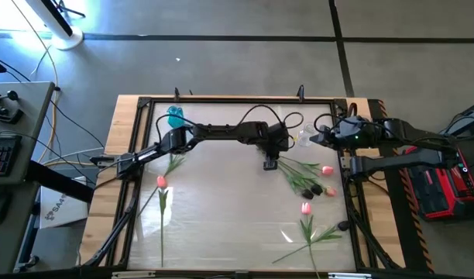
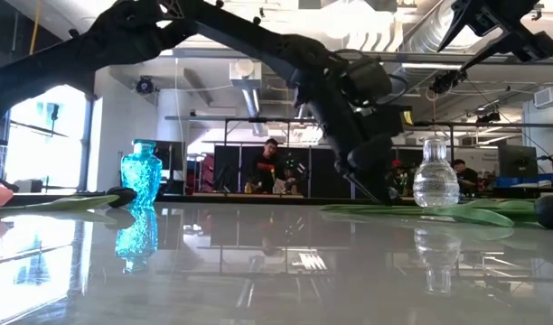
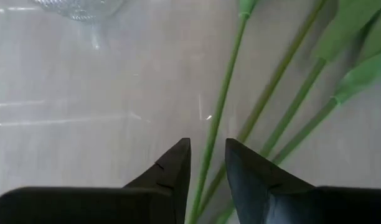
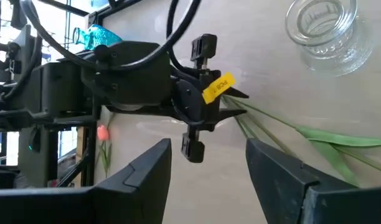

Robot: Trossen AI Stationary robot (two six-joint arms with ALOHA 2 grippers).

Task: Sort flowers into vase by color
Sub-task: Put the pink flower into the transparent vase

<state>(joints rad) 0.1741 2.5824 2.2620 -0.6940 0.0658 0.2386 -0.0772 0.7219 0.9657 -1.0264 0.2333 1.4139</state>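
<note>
Left tool (image 3: 207, 168), two dark pointed fingers parted only a little, straddles a thin green stem (image 3: 223, 106) of one artificial tulip lying on the glossy white table (image 1: 221, 201); whether the fingers press on it is unclear. In the high view this tool (image 1: 270, 163) sits at the stem ends of a cluster of pink and near-black tulips (image 1: 310, 182) on the table's right side. One more pink tulip lies at the left, another (image 1: 307, 221) nearer the front right. A clear glass vase (image 4: 321, 31) stands near the cluster, a blue glass vase (image 1: 175, 117) at the far left. Right tool (image 4: 209, 168) hovers beside the clear vase, half open and empty.
</note>
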